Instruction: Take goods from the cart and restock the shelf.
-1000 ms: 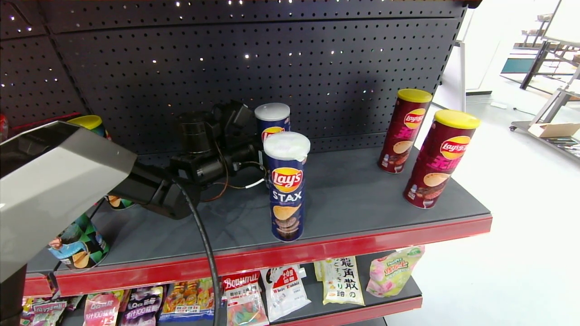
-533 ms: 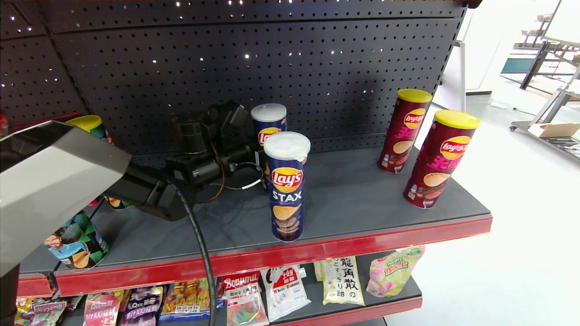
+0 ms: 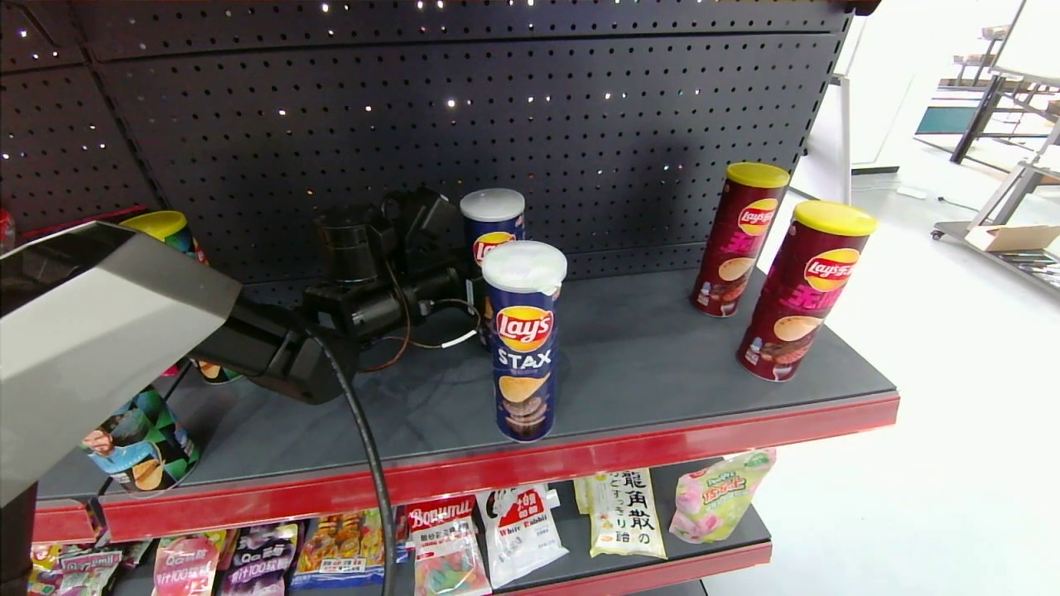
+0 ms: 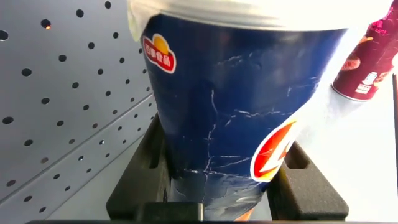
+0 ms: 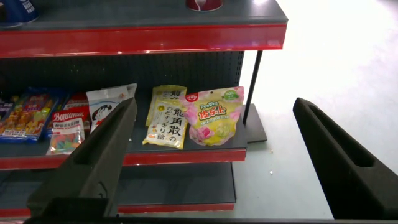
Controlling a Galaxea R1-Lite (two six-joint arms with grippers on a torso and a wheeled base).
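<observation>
Holding station at the dark grey shelf (image 3: 646,364), I have the left gripper (image 4: 221,186) opening around the lower body of a blue chip can (image 4: 242,112), with its black pads on either side. That can stands upright at the back of the shelf, close to the pegboard panel (image 3: 538,124) and right behind a second blue can (image 3: 523,339), which stands nearer the red front lip (image 3: 497,472). I cannot tell whether the rear can's base sits flat on the shelf. My worry is the release: if I open the jaws further while the base is tilted or lifted, the tall narrow can may topple forward and knock the front one over the edge. On the way out, the wrist or its loose cable (image 3: 377,463) could also clip that front can. The right gripper (image 5: 214,106) hangs low, jaws spread wide and empty, facing the lower shelf (image 5: 186,157) and its snack bags (image 5: 169,121). The shelf top looks smooth and flat, with two maroon cans (image 3: 805,290) well apart to my right. Beyond them lies pale open floor (image 3: 952,397).
</observation>
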